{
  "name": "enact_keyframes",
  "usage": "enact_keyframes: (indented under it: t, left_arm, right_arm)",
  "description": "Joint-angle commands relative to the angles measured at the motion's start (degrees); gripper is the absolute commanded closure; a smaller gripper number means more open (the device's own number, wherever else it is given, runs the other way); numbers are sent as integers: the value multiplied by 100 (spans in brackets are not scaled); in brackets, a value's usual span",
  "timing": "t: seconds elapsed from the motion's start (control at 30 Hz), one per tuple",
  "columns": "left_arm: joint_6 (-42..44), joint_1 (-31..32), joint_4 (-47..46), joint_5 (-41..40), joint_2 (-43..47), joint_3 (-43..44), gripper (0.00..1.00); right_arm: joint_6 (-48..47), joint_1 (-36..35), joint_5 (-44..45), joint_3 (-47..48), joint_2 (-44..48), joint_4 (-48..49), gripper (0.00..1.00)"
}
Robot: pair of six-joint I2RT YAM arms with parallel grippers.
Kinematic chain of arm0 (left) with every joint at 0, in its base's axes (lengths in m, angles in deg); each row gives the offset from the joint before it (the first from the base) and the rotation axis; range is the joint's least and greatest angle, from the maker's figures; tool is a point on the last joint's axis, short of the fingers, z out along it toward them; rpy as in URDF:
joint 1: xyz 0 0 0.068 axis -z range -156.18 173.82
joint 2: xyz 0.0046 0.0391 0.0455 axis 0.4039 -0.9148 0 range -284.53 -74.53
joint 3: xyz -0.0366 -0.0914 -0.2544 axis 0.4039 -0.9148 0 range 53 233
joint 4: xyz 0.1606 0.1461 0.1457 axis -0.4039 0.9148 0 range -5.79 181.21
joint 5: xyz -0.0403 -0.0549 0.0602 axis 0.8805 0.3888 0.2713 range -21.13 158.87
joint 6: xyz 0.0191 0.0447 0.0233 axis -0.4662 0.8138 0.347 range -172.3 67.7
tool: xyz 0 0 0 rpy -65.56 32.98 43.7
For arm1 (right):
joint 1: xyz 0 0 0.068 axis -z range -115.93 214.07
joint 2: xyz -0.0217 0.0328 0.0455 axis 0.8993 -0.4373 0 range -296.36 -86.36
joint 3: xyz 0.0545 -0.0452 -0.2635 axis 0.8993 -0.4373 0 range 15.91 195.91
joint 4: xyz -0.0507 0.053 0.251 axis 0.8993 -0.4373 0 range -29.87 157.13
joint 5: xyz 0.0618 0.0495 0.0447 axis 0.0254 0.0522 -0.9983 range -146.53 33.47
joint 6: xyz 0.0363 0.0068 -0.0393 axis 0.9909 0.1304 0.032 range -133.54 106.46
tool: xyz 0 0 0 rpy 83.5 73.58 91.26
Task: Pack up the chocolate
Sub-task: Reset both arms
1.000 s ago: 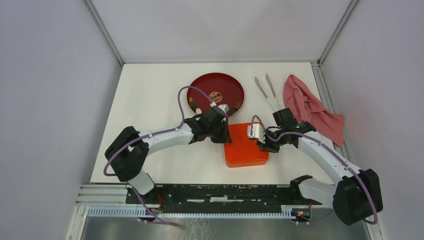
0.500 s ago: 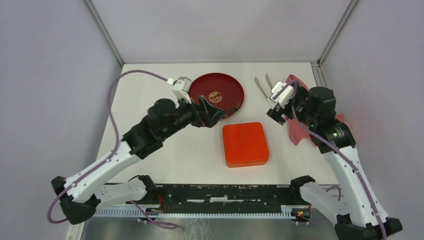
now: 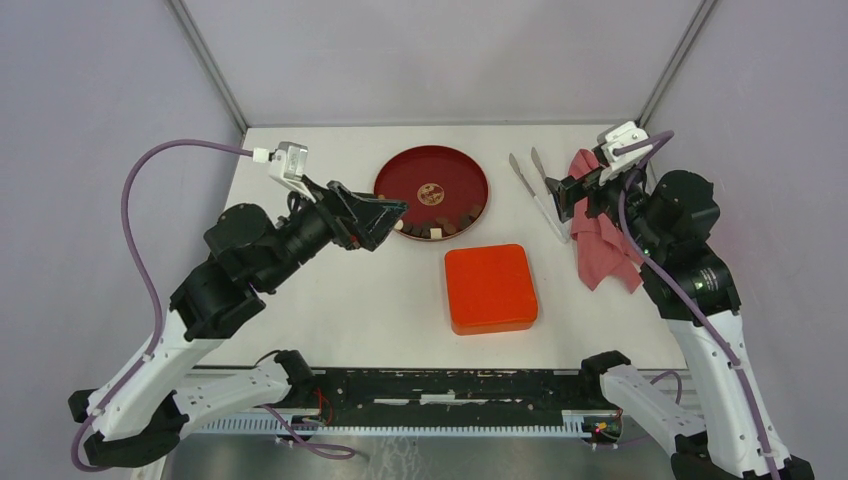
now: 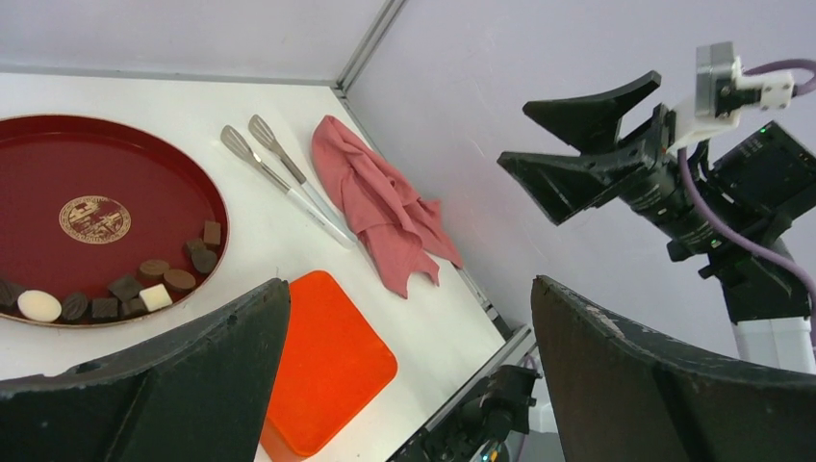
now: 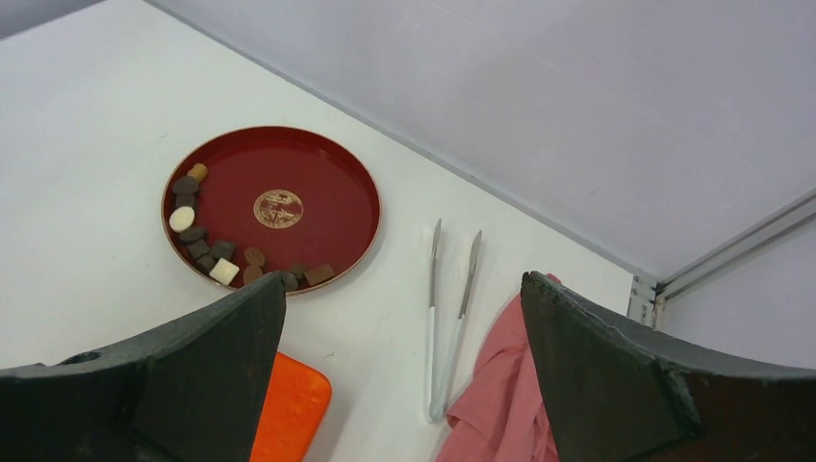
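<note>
The chocolate (image 3: 438, 229), several small dark brown pieces and a few cream-white ones, lies along the near rim of the round red plate (image 3: 410, 175). The wrist views show the same pieces (image 4: 144, 284) (image 5: 221, 255) on the plate (image 4: 115, 164) (image 5: 318, 183). My left gripper (image 3: 388, 225) (image 4: 409, 289) hangs open and empty above the table, left of the plate. My right gripper (image 3: 568, 200) (image 5: 404, 279) is raised at the back right, open and empty, over the tongs and cloth.
A closed orange box (image 3: 490, 288) (image 4: 327, 356) (image 5: 289, 414) sits in front of the plate. Metal tongs (image 3: 535, 185) (image 4: 289, 183) (image 5: 447, 318) lie right of the plate, beside a crumpled pink cloth (image 3: 600, 240) (image 4: 385, 207) (image 5: 500, 404). Walls enclose the table.
Both grippers left the orange box, opened wide and rose. The left arm swung back to the left, the right arm to the back right. The chocolate on the plate's near rim is now uncovered.
</note>
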Motion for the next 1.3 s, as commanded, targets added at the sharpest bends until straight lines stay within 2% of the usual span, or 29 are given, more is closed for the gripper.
enact_keyframes:
  t: [0.0, 0.27, 1.27]
  left_arm:
    - [300, 6, 235, 87, 61, 153, 0]
    - [249, 7, 209, 7, 325, -77, 0]
    - [266, 4, 139, 128, 377, -380, 0]
  right_arm:
    - [726, 3, 386, 310, 82, 161, 2]
    - [612, 7, 234, 119, 85, 219, 2]
    - [531, 140, -116, 71, 75, 242, 2]
